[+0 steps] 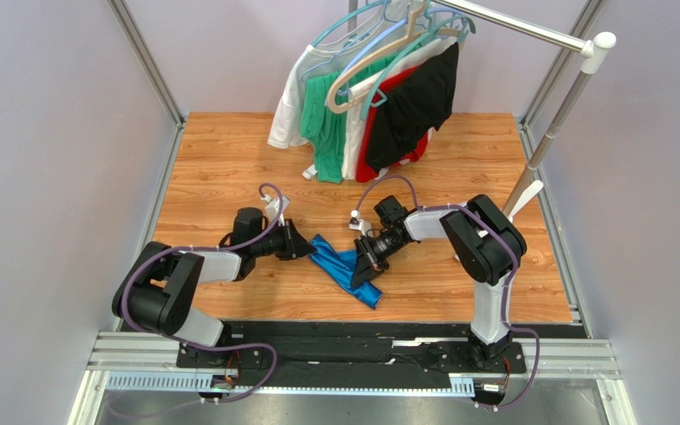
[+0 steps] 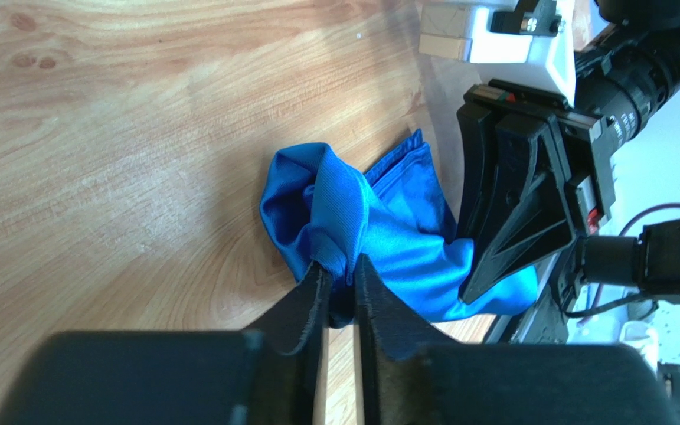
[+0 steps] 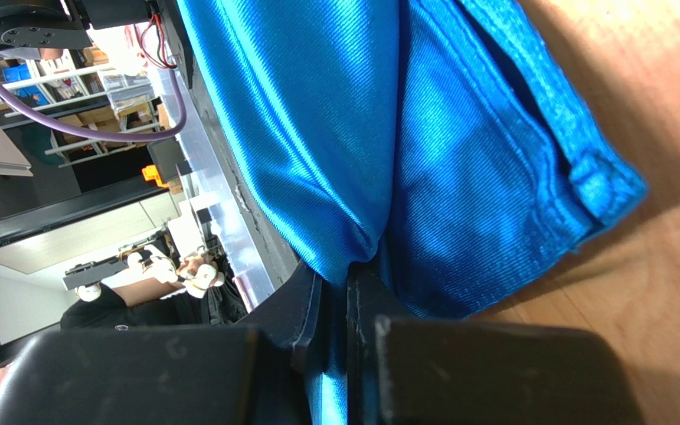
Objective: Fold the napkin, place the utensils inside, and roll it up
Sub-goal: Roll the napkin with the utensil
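Table (image 1: 219, 168): wood-grain top, light brown. You find napkin (image 1: 343, 270) on it, near front centre, bunched into crumpled strip running diagonally toward near edge. At far centre, hanging garments (image 1: 330, 142) reach down to tabletop; whether hems rest on it, you cannot tell.

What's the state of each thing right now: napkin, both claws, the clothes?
Napkin, bunched up on the wood, not folded flat, pinched at two places.
Left claw, shut on a fold of the napkin.
Right claw, shut on the napkin, cloth running between its fingers.
Clothes, hanging from the rail, untouched by either arm.
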